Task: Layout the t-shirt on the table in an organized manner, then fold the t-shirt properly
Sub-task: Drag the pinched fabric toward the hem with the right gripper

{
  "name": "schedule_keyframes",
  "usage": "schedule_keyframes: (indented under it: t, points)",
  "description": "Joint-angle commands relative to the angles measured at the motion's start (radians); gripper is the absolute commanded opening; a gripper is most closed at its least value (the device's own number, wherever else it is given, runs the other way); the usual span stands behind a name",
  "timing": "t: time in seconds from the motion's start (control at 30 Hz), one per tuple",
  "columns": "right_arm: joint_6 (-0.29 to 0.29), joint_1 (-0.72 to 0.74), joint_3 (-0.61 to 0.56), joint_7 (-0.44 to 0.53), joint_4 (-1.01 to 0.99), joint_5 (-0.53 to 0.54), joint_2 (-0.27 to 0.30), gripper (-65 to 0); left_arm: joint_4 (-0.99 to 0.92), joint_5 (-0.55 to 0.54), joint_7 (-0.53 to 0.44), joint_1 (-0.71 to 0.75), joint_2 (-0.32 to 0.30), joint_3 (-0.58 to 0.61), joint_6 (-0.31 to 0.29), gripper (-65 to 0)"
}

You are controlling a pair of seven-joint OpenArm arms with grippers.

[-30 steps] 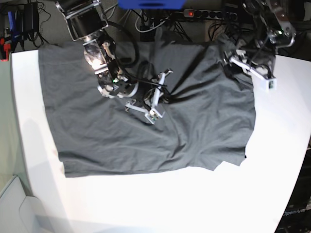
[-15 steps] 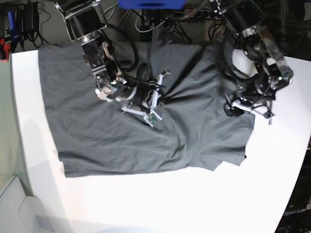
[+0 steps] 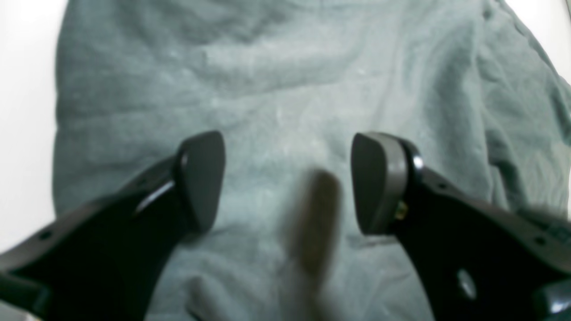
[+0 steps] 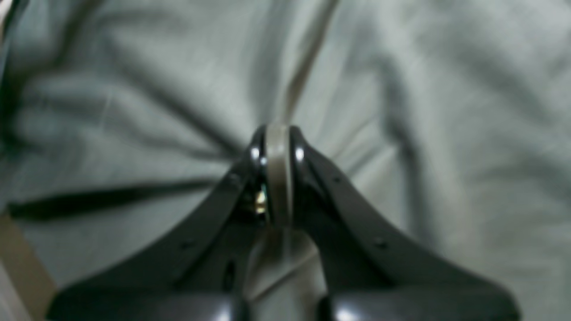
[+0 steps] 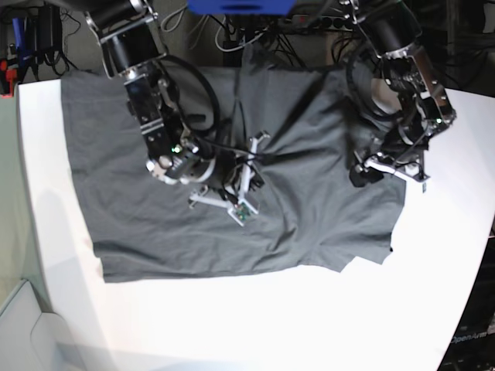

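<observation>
The t-shirt (image 5: 232, 185) lies spread across the far half of the white surface (image 5: 255, 325), its dark grey cloth reaching from the far-left corner area to the right side, with its near hem running unevenly and a small notch at the near-right corner. Creases fan out from the middle of the cloth, where the right tool (image 5: 251, 166) is held raised above the table. In the right wrist view that tool (image 4: 277, 147) has its fingers pressed together, and folds of the t-shirt (image 4: 401, 89) radiate from its tip as though a ridge of cloth is pinched there; the blur makes the exact grip hard to confirm. The left tool (image 5: 379, 166) hangs over the shirt's right edge, close to where the cloth meets bare surface. In the left wrist view its two fingers (image 3: 200, 178) stand spread apart above wrinkled fabric (image 3: 290, 89), with nothing between them. A strip of white surface (image 3: 22, 111) shows beside the cloth's edge there.
</observation>
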Motion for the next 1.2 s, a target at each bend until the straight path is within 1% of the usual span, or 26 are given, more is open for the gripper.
schedule_keyframes:
  t: [0.0, 0.17, 0.23, 0.33, 0.43, 0.53, 0.67, 0.73, 0.83, 0.87, 0.9, 1.0, 1.07, 1.17]
  points:
    - [-0.001, 0.032, 0.002, 0.019, 0.021, 0.014, -0.008, -65.0, -0.009, 0.069, 0.076, 0.034, 0.000, -0.003, 0.037, -20.7]
    - [-0.001, 0.104, 0.002, 0.019, 0.002, 0.015, -0.014, -65.0, 0.040, 0.067, 0.075, 0.099, -0.002, -0.005, 0.036, -20.7]
    - [-0.001, 0.158, -0.018, 0.019, -0.050, 0.014, -0.037, -65.0, 0.050, 0.067, 0.075, 0.106, 0.000, -0.005, 0.036, -20.7]
    - [-0.001, 0.237, -0.058, 0.028, -0.154, 0.018, -0.048, -65.0, 0.050, 0.067, 0.075, 0.106, 0.000, -0.005, 0.036, -20.7]
    - [-0.001, 0.314, -0.090, 0.039, -0.271, 0.017, -0.089, -65.0, 0.050, 0.073, 0.075, 0.099, 0.000, -0.005, 0.036, -20.7]
    - [-0.001, 0.398, -0.090, 0.094, -0.412, 0.015, -0.132, -64.6, 0.050, 0.070, 0.075, 0.096, 0.000, -0.005, 0.036, -20.7]
    - [-0.001, 0.503, -0.089, 0.193, -0.599, 0.015, -0.175, -55.7, 0.050, 0.073, 0.075, 0.096, 0.000, -0.005, 0.036, -20.7]
    - [-0.001, 0.540, -0.089, 0.244, -0.659, 0.014, -0.181, -50.9, 0.050, 0.073, 0.075, 0.098, 0.000, -0.005, 0.036, -20.7]
    - [-0.001, 0.587, -0.084, 0.306, -0.737, 0.017, -0.190, -41.7, 0.050, 0.073, 0.075, 0.098, 0.000, -0.005, 0.036, -20.7]
    - [-0.002, 0.598, -0.083, 0.325, -0.757, 0.015, -0.190, -39.8, 0.050, 0.073, 0.075, 0.098, 0.000, -0.005, 0.036, -20.7]
    - [-0.002, 0.607, -0.083, 0.344, -0.777, 0.015, -0.190, -38.5, 0.050, 0.073, 0.075, 0.098, 0.000, 0.000, 0.036, -20.7]
    - [-0.004, 0.616, -0.083, 0.398, -0.816, 0.015, -0.190, -38.3, 0.050, 0.075, 0.075, 0.096, 0.000, 0.008, 0.036, -20.7]
    - [-0.005, 0.616, -0.083, 0.411, -0.831, 0.014, -0.190, -38.2, 0.050, 0.077, 0.075, 0.095, -0.005, 0.032, 0.036, -20.7]
    - [-0.005, 0.615, -0.083, 0.413, -0.859, 0.017, -0.190, -38.4, 0.046, 0.077, 0.075, 0.095, -0.030, 0.086, 0.036, -20.7]
